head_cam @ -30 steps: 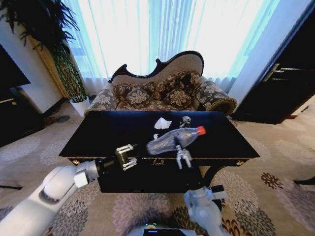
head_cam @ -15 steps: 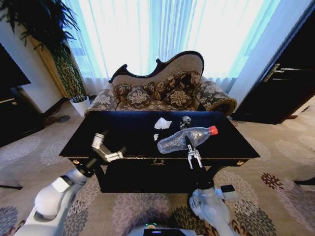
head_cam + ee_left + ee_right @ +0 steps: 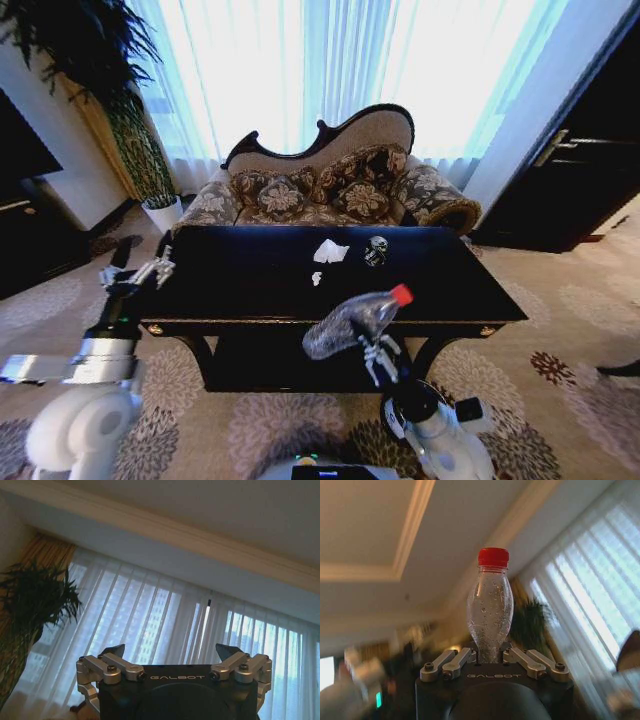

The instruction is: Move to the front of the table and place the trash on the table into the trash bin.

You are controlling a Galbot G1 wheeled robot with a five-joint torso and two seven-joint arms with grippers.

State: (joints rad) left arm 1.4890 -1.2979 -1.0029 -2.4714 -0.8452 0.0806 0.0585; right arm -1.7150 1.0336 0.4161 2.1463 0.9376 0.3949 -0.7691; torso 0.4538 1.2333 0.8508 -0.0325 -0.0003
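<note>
1. The left gripper (image 3: 135,274) hangs at about 9 o'clock in the head view, off the table's left end and above the carpet; its fingers (image 3: 112,652) stand spread apart with nothing between them.
2. The table (image 3: 240,275) spans the middle, its glossy black top in front of a patterned sofa (image 3: 325,185).
3. On the tabletop near 12 o'clock lie a crumpled white tissue (image 3: 330,251), a tiny white scrap (image 3: 316,278) just in front of it, and a shiny crushed wrapper (image 3: 376,249) to their right.
4. The right gripper (image 3: 375,352) sits at about 5 o'clock, before the table's front edge, clamped on a clear plastic bottle (image 3: 352,322) with a red cap, held tilted with the cap up and to the right.
</note>
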